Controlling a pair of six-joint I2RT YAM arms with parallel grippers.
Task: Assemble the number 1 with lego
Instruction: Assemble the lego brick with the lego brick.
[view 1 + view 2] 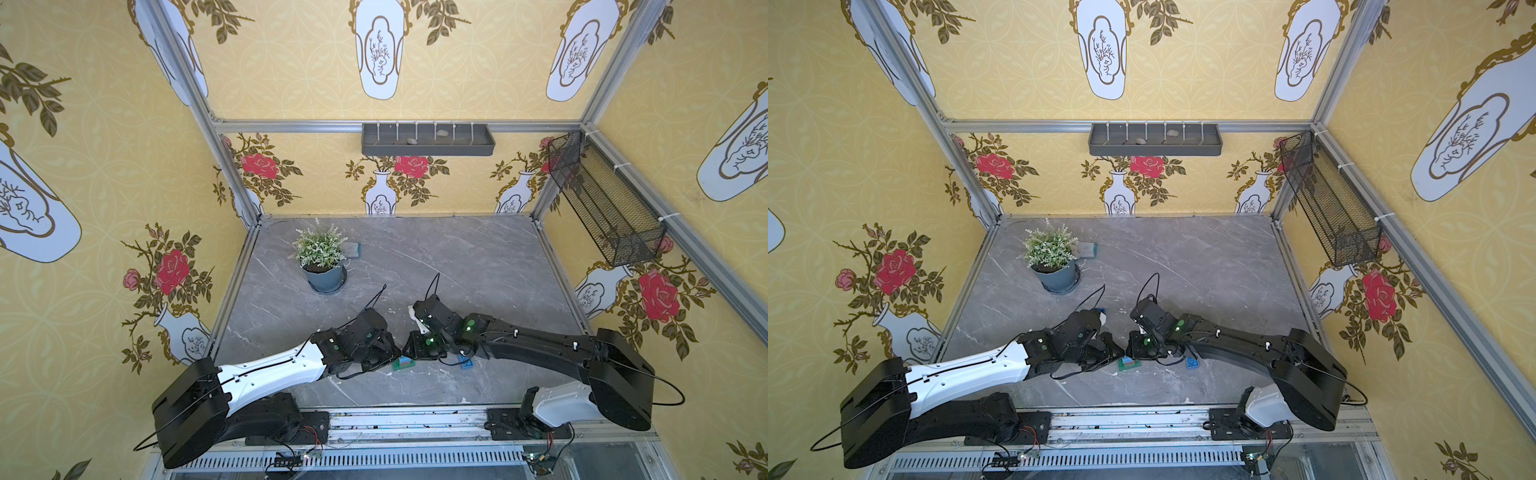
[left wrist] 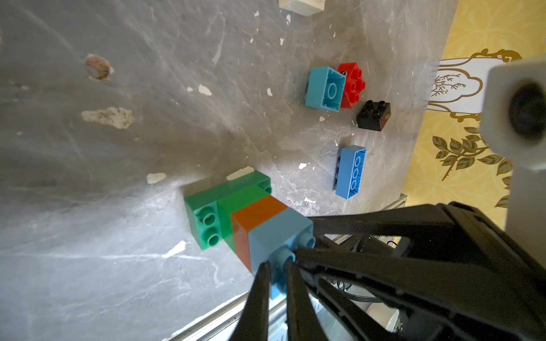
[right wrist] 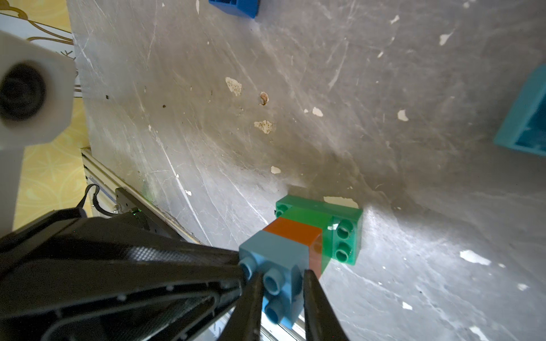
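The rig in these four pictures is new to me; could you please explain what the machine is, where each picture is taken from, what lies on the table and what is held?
It is a robot with a left arm and a right arm mounted at the near edge of a grey table. The two wide pictures come from one camera head above, looking down; the two close ones come from a camera on each wrist. On the table stand a plant and a lego stack: green at the bottom, then orange-brown, then a light blue top brick. Loose nearby lie a red brick, a black brick and a long blue brick. The left gripper and the right gripper are both at the top brick, holding nothing.
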